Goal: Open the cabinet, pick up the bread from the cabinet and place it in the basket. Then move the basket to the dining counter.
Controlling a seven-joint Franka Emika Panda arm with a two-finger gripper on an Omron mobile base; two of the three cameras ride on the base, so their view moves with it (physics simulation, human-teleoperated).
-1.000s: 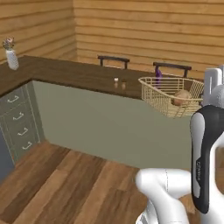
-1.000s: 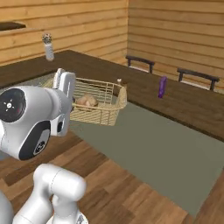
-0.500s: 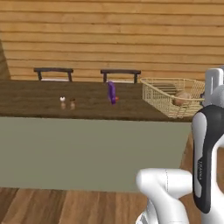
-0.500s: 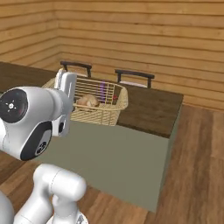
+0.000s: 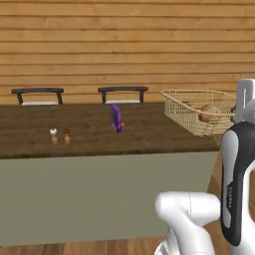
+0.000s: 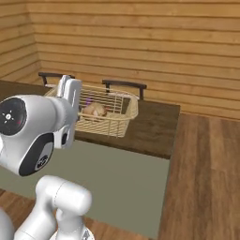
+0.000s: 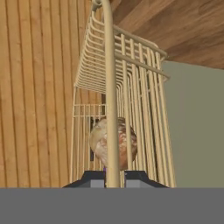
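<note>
Wood-plank walls are backing a long dining counter (image 5: 149, 132) with a dark wood-grain top and a plain olive-grey front. Gripper (image 7: 114, 177): in the hand view its two dark tips are sitting narrow, one on each side of the basket's rim wire, so it is judged to be clamping that rim. Basket (image 6: 110, 116): it is hanging from this rim grip in front of the counter, not yet over its top. Gripping the rim is letting the arm carry the load without reaching inside. Bread (image 7: 113, 142): it is lying inside the basket, against the mesh, so that stage appears complete; setting the basket down is judged outstanding. Further along the counter, a purple box (image 5: 116, 117) and two small shakers (image 5: 60, 135) are standing well apart from the basket. Markings: no brand, label or legible writing is showing on any item.
</note>
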